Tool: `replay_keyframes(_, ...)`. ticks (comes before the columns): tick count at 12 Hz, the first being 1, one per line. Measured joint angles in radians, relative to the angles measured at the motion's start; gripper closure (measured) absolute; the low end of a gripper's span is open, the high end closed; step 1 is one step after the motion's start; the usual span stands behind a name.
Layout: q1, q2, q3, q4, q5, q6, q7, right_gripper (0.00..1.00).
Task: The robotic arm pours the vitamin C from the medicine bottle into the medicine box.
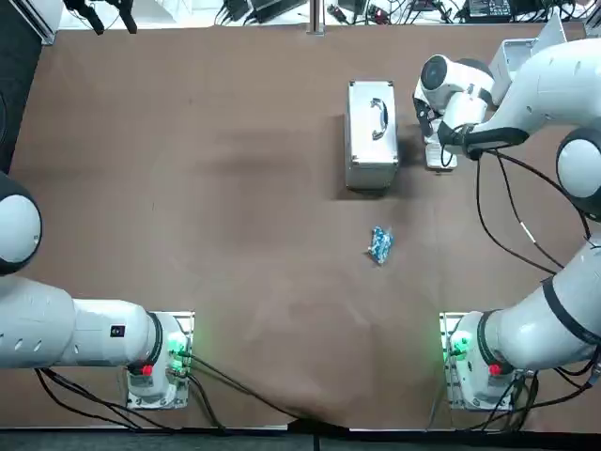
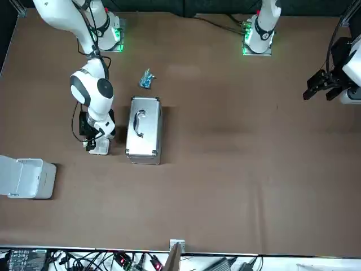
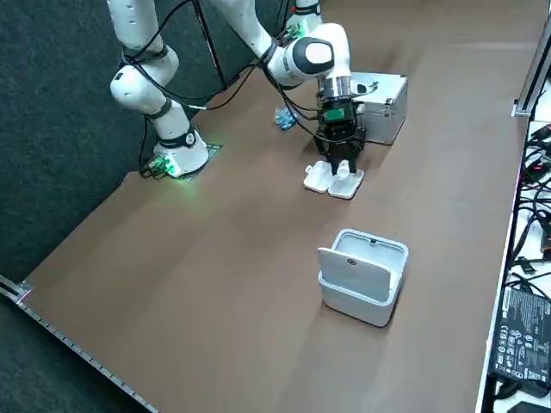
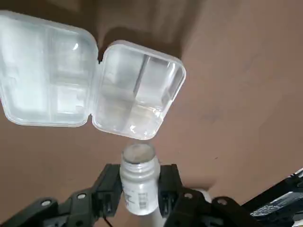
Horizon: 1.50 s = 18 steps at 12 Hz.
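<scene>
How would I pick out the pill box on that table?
Find the silver metal case with a handle on the brown table. Just beside it, on the robot's right, the right gripper holds a small white medicine bottle above the pill box. It is clear plastic, hinged open flat, with little compartments, unlike the solid white bin nearby.

bottle (image 4: pixel 138 187) (in right gripper (image 4: pixel 139 182)) over box (image 4: pixel 137 94)

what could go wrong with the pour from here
The medicine bottle in the right tool seems to sit at the rim of the medicine box, not over a compartment, so vitamin C may spill onto the table. The open box looks light and could slide if the bottle bumps it.
</scene>
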<state>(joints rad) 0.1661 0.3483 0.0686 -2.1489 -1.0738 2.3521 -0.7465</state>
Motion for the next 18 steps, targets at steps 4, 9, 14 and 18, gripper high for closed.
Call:
replay_keyframes(4,0.006,0.008,0.0,0.0,-0.027,-0.007,0.022,0.57)
replay_keyframes(9,0.008,0.013,0.0,0.002,-0.037,-0.008,0.058,0.57)
replay_keyframes(14,0.0,0.013,-0.005,0.029,-0.02,-0.007,0.074,0.57)
replay_keyframes(18,-0.002,0.013,-0.005,0.062,0.058,-0.004,0.074,0.57)
